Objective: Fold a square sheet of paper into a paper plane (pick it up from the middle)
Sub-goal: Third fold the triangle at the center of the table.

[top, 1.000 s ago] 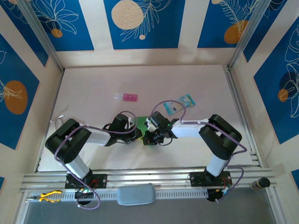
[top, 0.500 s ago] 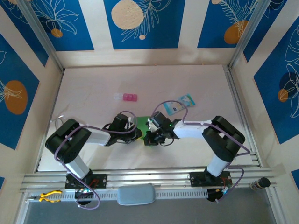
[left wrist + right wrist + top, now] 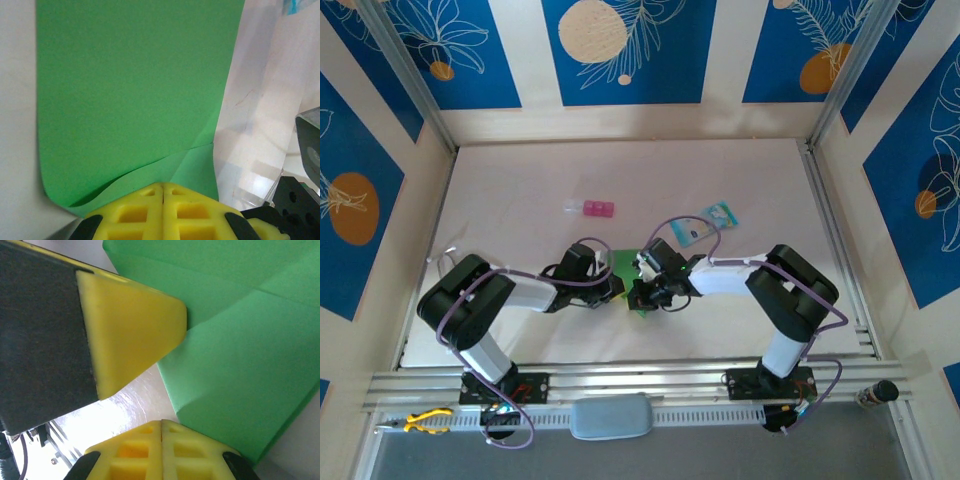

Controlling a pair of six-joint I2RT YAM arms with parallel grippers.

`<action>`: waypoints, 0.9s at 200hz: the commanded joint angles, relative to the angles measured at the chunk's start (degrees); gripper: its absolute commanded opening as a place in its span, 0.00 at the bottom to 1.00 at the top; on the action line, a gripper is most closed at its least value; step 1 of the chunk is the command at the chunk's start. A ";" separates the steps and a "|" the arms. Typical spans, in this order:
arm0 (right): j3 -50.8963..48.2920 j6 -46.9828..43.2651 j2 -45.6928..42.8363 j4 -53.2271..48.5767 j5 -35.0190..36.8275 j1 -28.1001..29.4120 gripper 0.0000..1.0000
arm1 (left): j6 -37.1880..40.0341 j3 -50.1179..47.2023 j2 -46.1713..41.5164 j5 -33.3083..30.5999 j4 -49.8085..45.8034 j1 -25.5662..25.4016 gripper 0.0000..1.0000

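Jaws of left end effector point(image 3: 163, 192) and right end effector point(image 3: 161, 427) are closed, tips touching the creased square sheet of paper point(image 3: 135, 85) near the tabletop's point(image 3: 520, 180) near edge.

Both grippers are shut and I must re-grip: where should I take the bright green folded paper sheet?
Probably the curled lower edge of the bright green folded paper sheet, by the left gripper. That flap bows up off the layer beneath, leaving a gap for a finger; the rest looks flat. Come in low from the left gripper's side.
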 commanded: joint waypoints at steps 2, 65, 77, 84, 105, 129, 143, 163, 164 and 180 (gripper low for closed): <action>-1.77 0.63 0.75 -0.19 -1.86 -0.40 0.05 | 2.00 -0.02 1.94 -1.75 -4.05 -1.04 0.00; -7.47 -0.25 -1.05 0.46 -4.11 -0.84 0.05 | 1.29 -0.02 2.62 -2.09 -3.36 -1.12 0.00; -8.93 0.33 -2.00 1.36 -4.37 -0.67 0.06 | 1.04 -0.02 2.68 -2.48 -3.35 -1.14 0.00; -9.87 0.61 -2.85 1.90 -4.50 -0.58 0.05 | 1.01 -0.05 2.54 -2.85 -3.52 -1.14 0.00; -12.20 0.90 -5.22 3.18 -5.20 -0.49 0.06 | 0.78 -0.11 2.45 -3.83 -4.23 -1.19 0.00; -14.27 1.07 -7.55 2.92 -4.80 -0.80 0.05 | 0.53 -0.03 2.44 -4.74 -4.50 -1.45 0.00; -14.69 0.93 -9.59 1.71 -4.04 -1.06 0.06 | 0.16 0.01 2.40 -5.36 -4.36 -1.82 0.00; -14.66 0.96 -14.39 -0.03 -3.17 -1.82 0.06 | -1.13 0.37 2.44 -7.01 -3.66 -3.11 0.00; -14.71 0.99 -14.60 -0.04 -3.11 -1.90 0.06 | -1.21 0.39 2.44 -7.15 -3.64 -3.23 0.00; -14.71 1.68 -18.08 -0.81 -3.19 -4.11 0.06 | -3.04 1.10 2.44 -9.59 -3.18 -4.61 0.00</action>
